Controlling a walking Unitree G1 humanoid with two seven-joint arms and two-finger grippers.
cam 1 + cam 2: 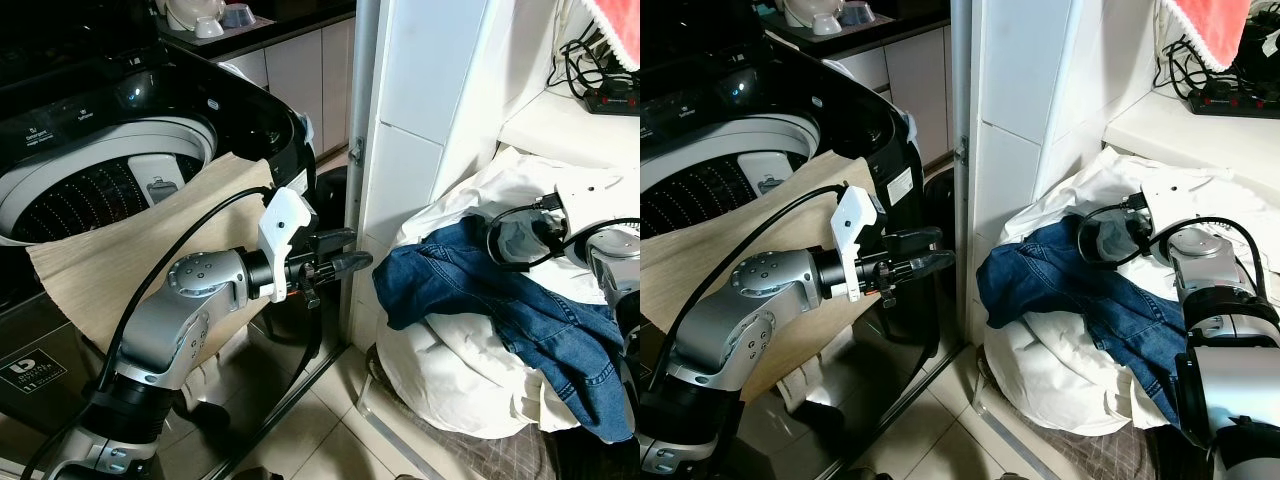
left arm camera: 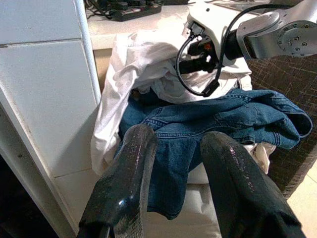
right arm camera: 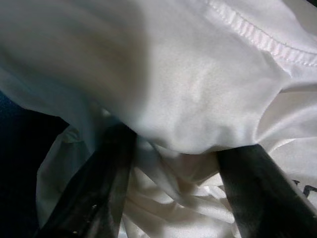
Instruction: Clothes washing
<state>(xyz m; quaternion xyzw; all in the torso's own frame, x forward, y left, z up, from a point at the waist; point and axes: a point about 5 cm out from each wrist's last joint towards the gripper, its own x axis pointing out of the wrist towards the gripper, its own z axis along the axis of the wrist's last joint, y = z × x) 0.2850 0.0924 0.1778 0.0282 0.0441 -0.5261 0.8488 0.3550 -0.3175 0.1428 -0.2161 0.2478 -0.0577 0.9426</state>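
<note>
The right gripper (image 3: 173, 168), its 2 fingers spread and pushed into the crumpled white cotton garment (image 1: 470, 190), lies nearer the blue denim jeans (image 1: 500, 310) than the open, empty left gripper (image 1: 345, 264), which points across at the heap.

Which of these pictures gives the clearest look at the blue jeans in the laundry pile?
The left wrist view: the blue jeans spread across the frame, seams and folds plain. Both eye views show them smaller, draped over the white laundry. The right wrist view catches mainly white cloth.
</note>
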